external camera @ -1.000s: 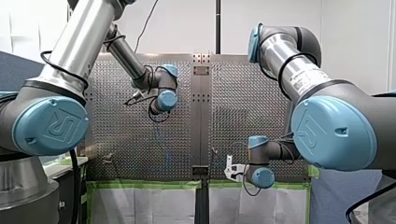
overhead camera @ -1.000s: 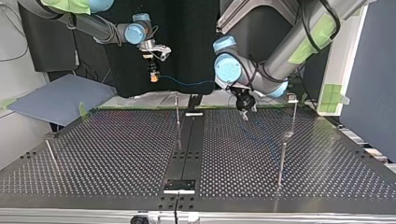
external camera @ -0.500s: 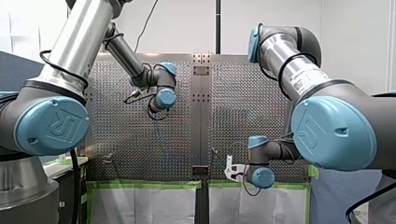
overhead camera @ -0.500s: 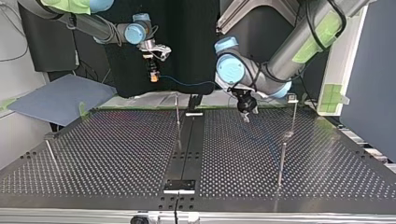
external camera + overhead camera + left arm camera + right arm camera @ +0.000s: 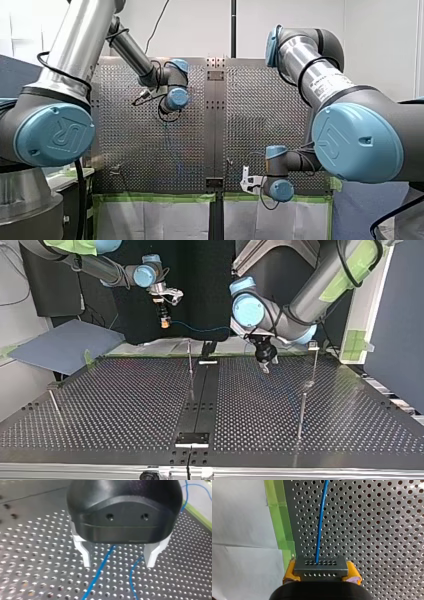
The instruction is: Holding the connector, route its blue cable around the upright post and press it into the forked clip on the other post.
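Dark perforated table (image 5: 125, 405) fills the top view; nearest, toward four o'clock, stands a thin upright post (image 5: 301, 412); behind it, near two o'clock, a taller post (image 5: 315, 362) carries a small fitting at its top; a third post (image 5: 190, 362) rises just left of centre; farther back, at one o'clock, my left gripper (image 5: 265, 364) hangs low over the table, its pale fingers (image 5: 83, 552) spread wide and grasping nothing, two runs of blue cable (image 5: 100, 575) lying between them; farthest, at eleven o'clock past the table's far edge, my right gripper (image 5: 163, 322) has its yellow pads (image 5: 289, 571) clenched on the grey connector (image 5: 321, 567); the cable leaves the connector's face and runs ahead over the table.
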Motion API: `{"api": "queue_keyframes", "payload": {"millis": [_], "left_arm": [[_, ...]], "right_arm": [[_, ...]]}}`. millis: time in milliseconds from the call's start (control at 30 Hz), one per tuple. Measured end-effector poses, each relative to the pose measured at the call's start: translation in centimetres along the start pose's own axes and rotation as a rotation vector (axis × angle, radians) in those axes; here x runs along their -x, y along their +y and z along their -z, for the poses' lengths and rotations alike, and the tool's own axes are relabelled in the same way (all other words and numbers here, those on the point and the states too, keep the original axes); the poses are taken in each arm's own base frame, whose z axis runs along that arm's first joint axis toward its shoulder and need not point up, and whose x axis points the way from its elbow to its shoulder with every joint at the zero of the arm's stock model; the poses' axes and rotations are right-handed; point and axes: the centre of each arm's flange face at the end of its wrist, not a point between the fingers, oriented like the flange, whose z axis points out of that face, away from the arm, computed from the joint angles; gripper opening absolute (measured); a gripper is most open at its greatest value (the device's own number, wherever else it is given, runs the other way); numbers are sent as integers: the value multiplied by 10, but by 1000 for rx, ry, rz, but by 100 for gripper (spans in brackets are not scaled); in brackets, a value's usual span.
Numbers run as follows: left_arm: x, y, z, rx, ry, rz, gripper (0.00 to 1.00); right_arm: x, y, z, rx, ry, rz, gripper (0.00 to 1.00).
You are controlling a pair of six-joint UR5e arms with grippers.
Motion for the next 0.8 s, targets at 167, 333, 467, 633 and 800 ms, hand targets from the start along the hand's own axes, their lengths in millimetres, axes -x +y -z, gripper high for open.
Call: {"api": "queue_keyframes", "payload": {"millis": [167, 333, 467, 633, 800], "left_arm": [[7, 13, 16, -1, -9, 25, 100], [20, 31, 29, 16, -28, 39, 100], [30, 48, 34, 43, -41, 57, 100], [47, 73, 35, 83, -61, 90, 100], [55, 89, 30, 107, -76, 110, 100]], "right_arm": [[0, 0, 0, 1, 2, -2, 0], [0, 0, 0, 0, 2, -4, 0], [0, 0, 0, 0, 2, -4, 0], [0, 0, 0, -1, 3, -3, 0], [-1, 0, -1, -1, 5, -1, 0]]}}
